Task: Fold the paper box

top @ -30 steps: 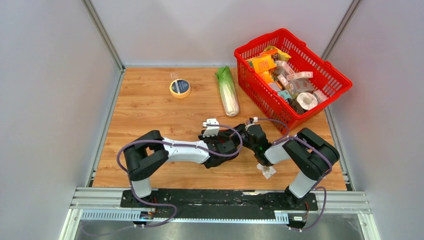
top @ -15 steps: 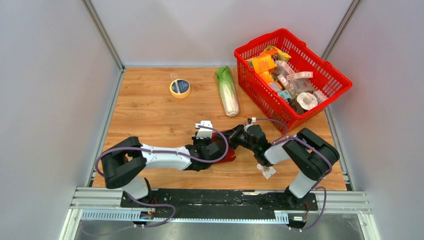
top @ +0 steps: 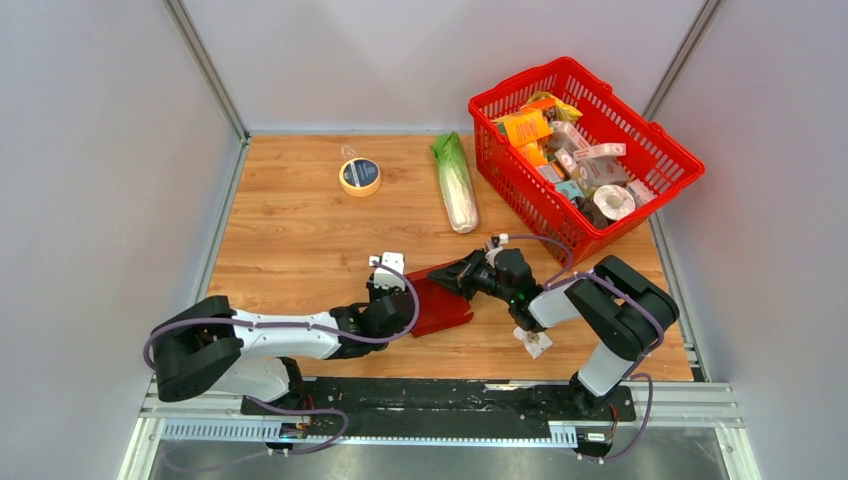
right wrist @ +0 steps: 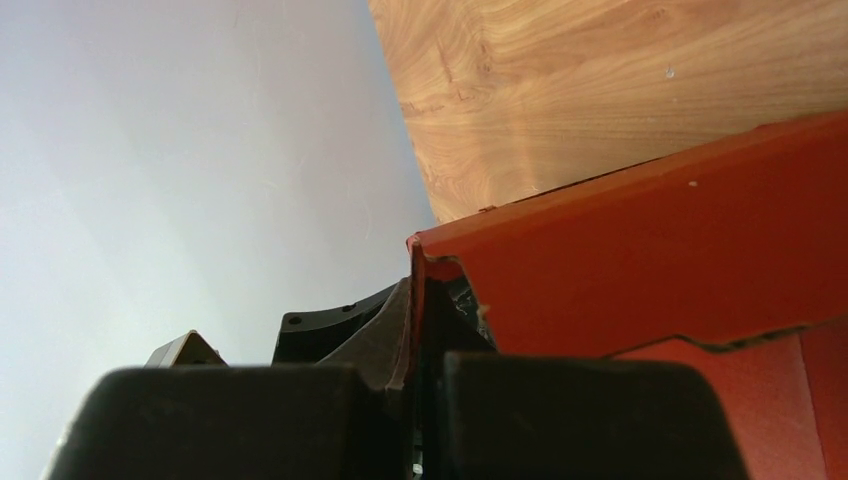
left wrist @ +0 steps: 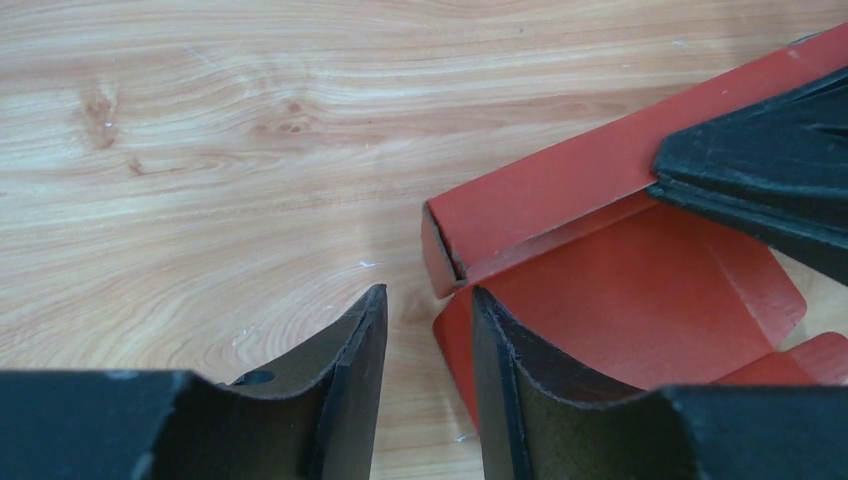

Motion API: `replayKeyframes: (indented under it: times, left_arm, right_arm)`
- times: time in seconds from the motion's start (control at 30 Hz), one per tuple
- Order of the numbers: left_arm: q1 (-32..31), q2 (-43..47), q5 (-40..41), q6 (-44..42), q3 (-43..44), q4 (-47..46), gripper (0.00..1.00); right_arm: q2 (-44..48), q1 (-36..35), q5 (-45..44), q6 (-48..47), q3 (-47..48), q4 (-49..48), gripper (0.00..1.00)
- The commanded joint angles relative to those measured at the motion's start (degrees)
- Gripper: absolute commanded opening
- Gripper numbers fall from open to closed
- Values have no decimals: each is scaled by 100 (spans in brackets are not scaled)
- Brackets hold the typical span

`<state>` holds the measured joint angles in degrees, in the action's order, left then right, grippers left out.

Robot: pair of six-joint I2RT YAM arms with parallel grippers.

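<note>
The paper box (top: pixel 441 303) is a dark-red cardboard piece lying partly folded on the wooden table, with one long wall raised and flaps spread flat. My right gripper (top: pixel 449 276) is shut on the far end of the raised wall; in the right wrist view the red card edge (right wrist: pixel 680 255) is pinched between the fingers (right wrist: pixel 418 292). My left gripper (top: pixel 404 304) is open just off the box's left corner (left wrist: pixel 445 250), with bare wood and the box's red edge showing between its fingertips (left wrist: pixel 427 297). In the left wrist view the right gripper's black fingers (left wrist: pixel 760 175) sit on the wall.
A red mesh basket (top: pixel 655 138) full of packaged goods stands at the back right. A cabbage (top: pixel 456 187) and a tape roll (top: pixel 360 176) lie at the back. A small white scrap (top: pixel 536 343) sits by the right arm. Grey walls close in both sides.
My left gripper has opened, let go of the box and drawn back to the left and toward the near edge. The box is now uncovered. The right gripper stays shut on it.
</note>
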<state>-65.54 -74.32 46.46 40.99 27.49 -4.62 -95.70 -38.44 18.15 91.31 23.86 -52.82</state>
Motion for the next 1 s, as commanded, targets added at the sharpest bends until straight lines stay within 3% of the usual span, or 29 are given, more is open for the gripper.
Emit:
replayKeyframes:
  times: [0.0,0.13,0.53,0.63,0.67,0.77,0.8,0.87,0.9,0.97]
  left_arm:
    - [15,-64,-6,-118,116,-470,44]
    - [6,-713,258,-101,573,-207,42]
    - [15,-1769,1531,927,1602,1411,11]
    - [6,-1735,1639,1016,1690,1657,0]
    - [15,-1665,1586,929,1664,1658,0]
    - [6,-1244,1165,771,1488,1623,0]
    - [6,-1129,1051,779,1444,1709,0]
    - [15,-743,691,831,1304,1841,0]
    - [15,-611,541,849,1242,1938,0]
    - [15,-189,154,945,1093,2122,0]
  right_arm:
    - [-89,12,109,-87,137,-9,0]
    - [-80,12,127,-17,163,34,0]
    - [86,12,92,98,119,228,1]
    - [218,99,284,-278,198,657,16]
    - [427,152,329,-820,251,876,27]
    - [1068,363,583,-2138,549,2412,49]
    - [1271,450,610,-3109,820,3478,55]
    - [1972,486,427,-4143,1067,4521,67]
    - [2220,512,295,-4887,1216,5561,70]
    - [3063,512,118,-5384,1235,6132,81]
